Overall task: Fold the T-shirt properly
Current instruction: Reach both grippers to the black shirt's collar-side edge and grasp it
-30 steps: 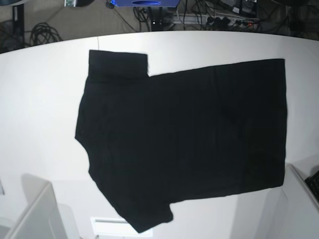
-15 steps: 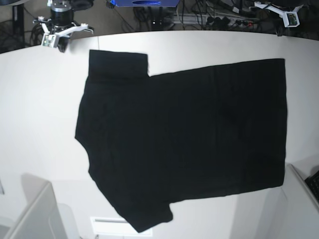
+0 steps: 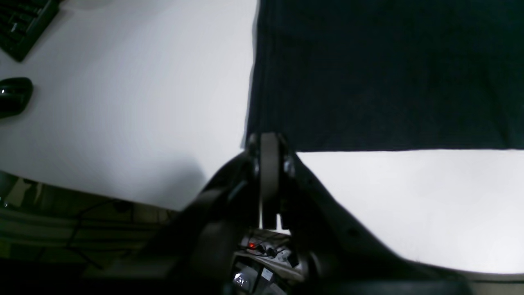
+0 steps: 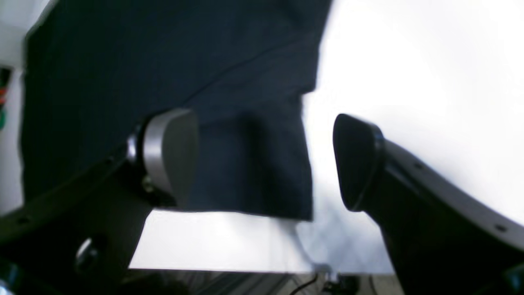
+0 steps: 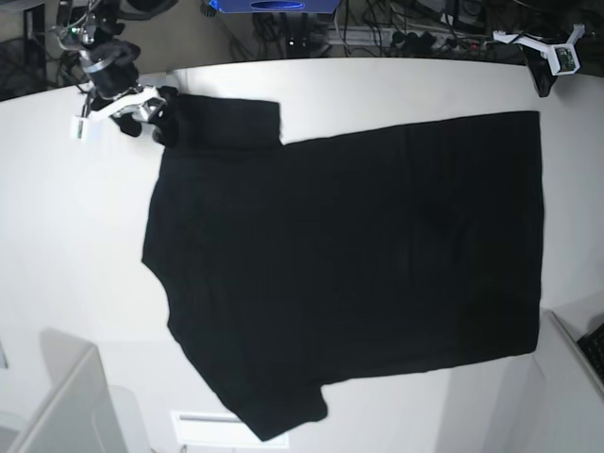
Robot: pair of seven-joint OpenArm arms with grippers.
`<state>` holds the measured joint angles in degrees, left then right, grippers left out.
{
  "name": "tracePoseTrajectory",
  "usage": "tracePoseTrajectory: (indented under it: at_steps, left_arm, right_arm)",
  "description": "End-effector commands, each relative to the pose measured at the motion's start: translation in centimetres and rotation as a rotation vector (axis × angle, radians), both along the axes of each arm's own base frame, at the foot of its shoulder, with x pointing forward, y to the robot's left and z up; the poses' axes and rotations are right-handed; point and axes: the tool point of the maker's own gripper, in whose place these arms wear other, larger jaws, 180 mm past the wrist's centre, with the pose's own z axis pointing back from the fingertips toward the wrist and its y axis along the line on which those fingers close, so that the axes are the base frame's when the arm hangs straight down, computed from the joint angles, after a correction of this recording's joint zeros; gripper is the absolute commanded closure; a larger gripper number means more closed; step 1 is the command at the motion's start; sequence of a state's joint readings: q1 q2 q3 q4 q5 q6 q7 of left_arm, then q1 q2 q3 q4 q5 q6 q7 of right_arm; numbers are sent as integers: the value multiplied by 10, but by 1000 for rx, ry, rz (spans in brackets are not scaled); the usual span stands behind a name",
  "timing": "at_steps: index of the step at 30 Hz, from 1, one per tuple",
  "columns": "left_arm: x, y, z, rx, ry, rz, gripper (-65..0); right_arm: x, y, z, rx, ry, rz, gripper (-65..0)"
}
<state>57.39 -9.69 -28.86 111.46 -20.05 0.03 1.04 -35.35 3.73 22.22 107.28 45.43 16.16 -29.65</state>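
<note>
The black T-shirt (image 5: 349, 255) lies flat, plain side up, on the white table (image 5: 75, 236), with its sleeves at the left and its hem at the right. My right gripper (image 5: 156, 121) is open at the far sleeve (image 5: 226, 123). In the right wrist view the sleeve's end (image 4: 254, 164) lies between its two spread fingers (image 4: 170, 151). My left gripper (image 5: 545, 83) is shut, just beyond the shirt's far right corner. In the left wrist view its closed fingertips (image 3: 269, 143) sit at that hem corner (image 3: 262, 131). They do not touch the cloth.
A black keyboard (image 3: 20, 24) and a mouse (image 3: 12, 98) lie on the table right of the shirt. Grey box-like shapes stand at the near left (image 5: 66, 406) and near right (image 5: 571, 377). Cables (image 5: 396, 28) lie behind the table's far edge.
Both arms have come into the base view from the far side. The right gripper has moved to the far sleeve. The left gripper has come near the hem corner. The shirt has not moved.
</note>
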Motion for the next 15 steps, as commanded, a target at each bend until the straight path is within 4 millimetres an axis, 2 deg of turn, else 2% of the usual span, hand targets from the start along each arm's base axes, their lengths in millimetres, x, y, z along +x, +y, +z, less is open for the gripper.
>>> tracePoseTrajectory:
  at_steps: [1, 2, 5, 8, 9, 11, 13, 15]
  left_arm:
    - [3, 6, 11, 25, -35, 0, 0]
    - [6, 8, 13, 29, -45, 7, -33]
    - [10, 23, 21, -8, -101, 73, -278]
    - [13, 26, 26, -125, -166, 105, -431]
    - [15, 24, 29, -168, -189, 98, -462]
    - [14, 26, 22, -234, -172, 109, -497]
    - [20, 31, 15, -277, -139, 119, -490]
    - [23, 38, 6, -304, -95, 125, -487]
  right_arm:
    - [0, -6, -1, -14, -4, -7, -482]
    - [-1, -9, -8, -23, 13, -11, -482]
    - [-6, -16, -34, -65, 82, -7, -480]
    - [-16, -16, -52, -70, 136, -7, -480]
    - [-17, -15, -54, -66, 142, -5, -480]
    - [-20, 1, -56, -44, 135, 52, -464]
    - [-27, 22, -58, -17, 139, 118, -404]
    - [-30, 34, -59, 0, 145, 144, -353]
